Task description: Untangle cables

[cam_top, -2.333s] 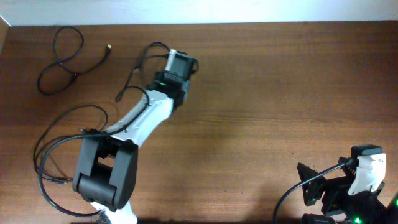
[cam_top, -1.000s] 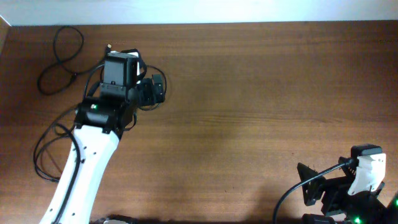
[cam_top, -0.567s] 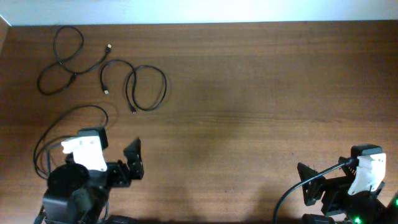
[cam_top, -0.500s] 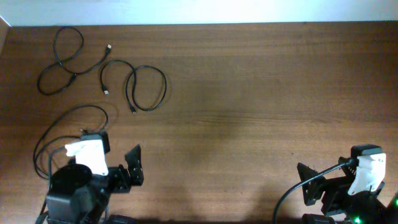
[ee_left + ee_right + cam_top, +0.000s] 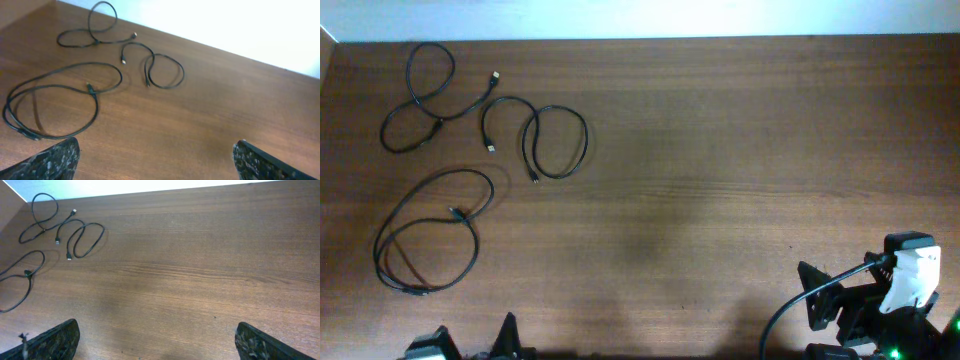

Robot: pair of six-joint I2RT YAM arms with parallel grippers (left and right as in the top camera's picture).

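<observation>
- dark brown wood of the worktop [image 5: 740, 180] carries all three cables at its far left, lying flat, none of them held by me.
- the plugged tail of the upper cable [image 5: 438, 119] runs just beside the arc of the middle cable [image 5: 585, 140]. i cannot tell whether they touch. a careless pull on one could drag the other and cross them.
- the large looped cable [image 5: 475, 240] lies doubled over itself. lifting the wrong strand would, i judge, tighten the loop rather than open it.
- these cords are thin and flat on the wood, so a shallow pinch may slip off.
- my left end effector [image 5: 156, 145] is spread wide and empty, raised at the near-left edge, facing the cables but well apart from them.
- my right end effector [image 5: 157, 325] is also spread and empty, with its arm folded at the near-right corner, farthest from the cables.
</observation>
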